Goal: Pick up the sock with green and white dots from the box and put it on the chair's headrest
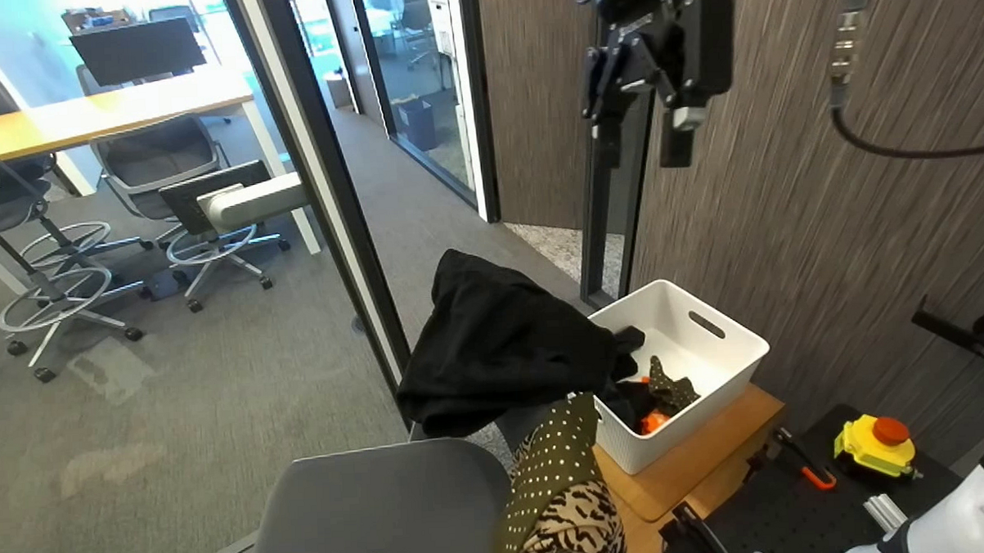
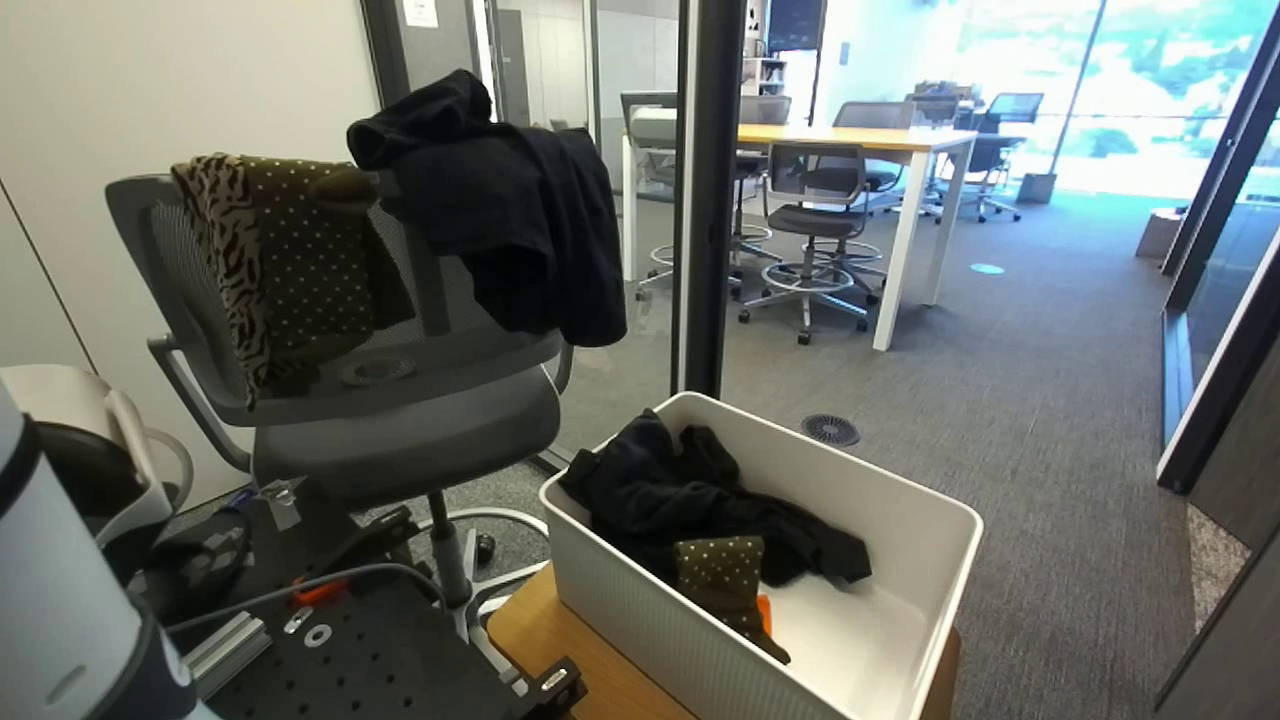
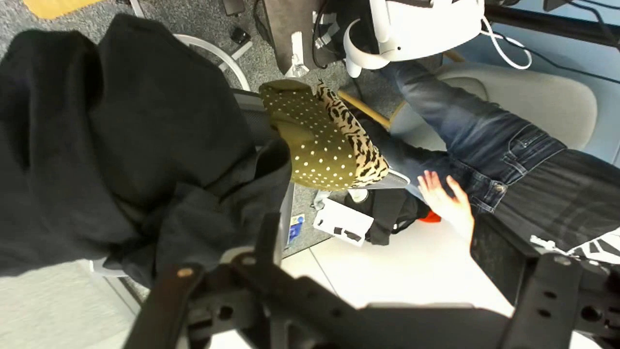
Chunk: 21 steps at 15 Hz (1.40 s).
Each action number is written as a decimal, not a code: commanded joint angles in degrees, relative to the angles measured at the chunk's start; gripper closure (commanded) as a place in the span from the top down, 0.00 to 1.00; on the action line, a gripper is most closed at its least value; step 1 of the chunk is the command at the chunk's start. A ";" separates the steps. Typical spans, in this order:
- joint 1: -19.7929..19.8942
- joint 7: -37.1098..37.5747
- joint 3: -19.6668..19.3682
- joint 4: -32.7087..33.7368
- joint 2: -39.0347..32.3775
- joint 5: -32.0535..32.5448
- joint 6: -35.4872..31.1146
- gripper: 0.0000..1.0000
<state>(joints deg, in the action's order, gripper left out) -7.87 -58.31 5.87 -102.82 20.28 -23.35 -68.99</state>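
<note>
Sock, olive green with white dots, is lying inside the white box, just beside dark clothing and a partly hidden orange item, and the box is resting on the wooden bench. I am holding the fingers released, their tips standing parted, and in an exterior view they are hanging well apart from the sock. Farther out, a black garment and a dotted cloth with an animal-print side are hanging over the chair's headrest, while the wrist view is showing me a person in jeans.
</note>
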 commanded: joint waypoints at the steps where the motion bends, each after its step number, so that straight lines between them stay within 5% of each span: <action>1: 1.65 3.96 -3.34 -14.26 14.12 0.26 -4.65 1.00; 10: 4.89 18.83 -5.19 -36.87 33.37 2.90 -16.63 1.00; 21: 6.11 42.37 -5.56 -46.91 46.04 14.57 -19.46 1.00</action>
<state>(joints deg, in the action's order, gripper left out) -2.14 -21.17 0.09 -147.82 62.57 -10.86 -87.29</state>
